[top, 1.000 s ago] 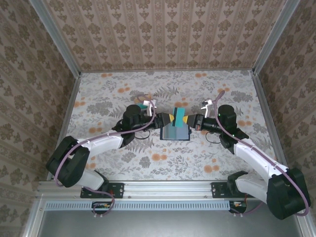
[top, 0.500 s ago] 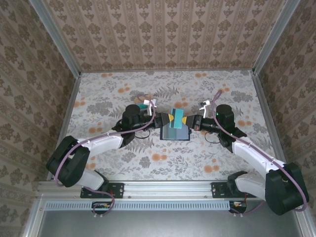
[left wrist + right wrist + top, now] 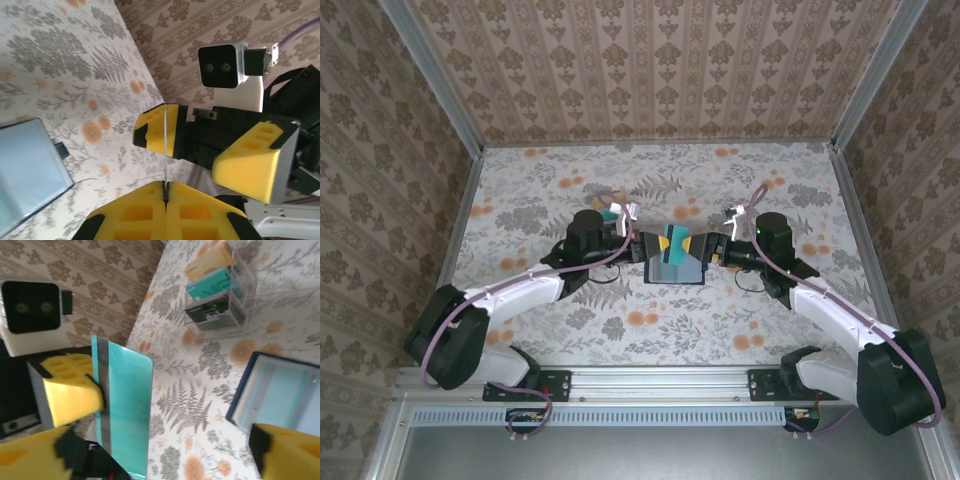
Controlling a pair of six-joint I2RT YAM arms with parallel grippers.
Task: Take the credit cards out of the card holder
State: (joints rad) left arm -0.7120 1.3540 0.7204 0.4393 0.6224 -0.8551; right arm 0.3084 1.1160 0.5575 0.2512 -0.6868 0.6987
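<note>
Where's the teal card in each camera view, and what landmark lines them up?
Top external: teal card mid-picture, at the far edge of the card holder.
Left wrist: teal card edge-on, a thin vertical line at centre; card holder at left edge.
Right wrist: teal card face visible, lower left; card holder at right.
Shared landmark: the card holder.

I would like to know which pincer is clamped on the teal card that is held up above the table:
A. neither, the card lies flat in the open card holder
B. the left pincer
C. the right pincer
B: the left pincer is shut on the edge of the teal card, while the jaws of the right pincer stand wide apart.
</note>
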